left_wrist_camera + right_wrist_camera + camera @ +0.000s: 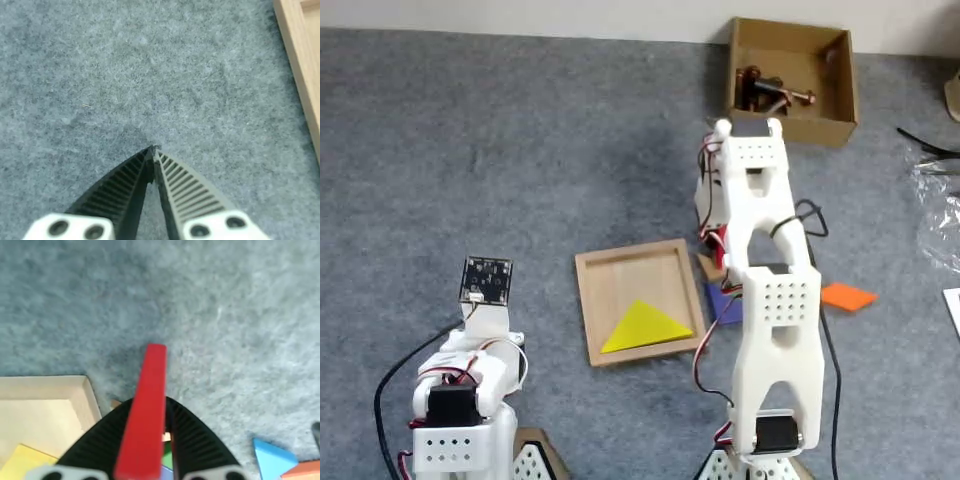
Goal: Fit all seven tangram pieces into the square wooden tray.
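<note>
Now: red piece in the grip, 1 of 7 seated

Clamps the red piece [155,375] edge-on in the right gripper [150,407], over the carpet just outside a corner of the square wooden tray [50,382]. Probably pinches it by its flat faces because so thin a slab offers little else to hold. Needs, by this reading, a tilt to flat before seating.

Shows 1 yellow triangle [645,325] lying flat inside the tray, toward the near rim, with the far half bare for further pieces. Finds a light blue triangle [272,455] and an orange piece [847,296] on the carpet beside the right arm, apart from the tray yet close at hand.

Parks the left gripper [152,149] over carpet on the tray's other side, clenched on nothing, likely so as to stay clear.
</note>
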Available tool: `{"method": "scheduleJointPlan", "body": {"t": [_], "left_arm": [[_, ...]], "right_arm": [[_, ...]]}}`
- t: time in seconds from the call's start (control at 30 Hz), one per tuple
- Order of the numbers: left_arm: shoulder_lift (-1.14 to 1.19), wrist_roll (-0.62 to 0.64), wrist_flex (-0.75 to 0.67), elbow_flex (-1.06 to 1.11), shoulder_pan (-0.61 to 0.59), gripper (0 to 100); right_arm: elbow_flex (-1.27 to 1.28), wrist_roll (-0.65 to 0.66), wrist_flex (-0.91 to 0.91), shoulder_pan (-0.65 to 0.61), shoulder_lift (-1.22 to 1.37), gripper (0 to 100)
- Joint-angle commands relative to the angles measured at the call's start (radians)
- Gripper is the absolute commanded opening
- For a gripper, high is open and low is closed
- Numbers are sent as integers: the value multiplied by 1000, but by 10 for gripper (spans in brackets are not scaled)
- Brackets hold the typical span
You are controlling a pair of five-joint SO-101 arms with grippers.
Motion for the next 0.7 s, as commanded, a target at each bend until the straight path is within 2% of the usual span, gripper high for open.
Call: {"method": "scheduleJointPlan", "body": {"t": [0.0, 0.4, 0.47, 0.67], "left_arm": [[2, 5, 5, 21, -10, 6], [2, 5, 5, 21, -10, 6], [2, 5, 5, 21, -10, 6], [2, 5, 5, 21, -10, 6]], "right_arm": [[-48, 8, 24, -41, -137, 5], [378, 15, 22, -223, -510, 5], [450, 60, 21, -255, -552, 5], [661, 118, -108, -332, -616, 5]]}}
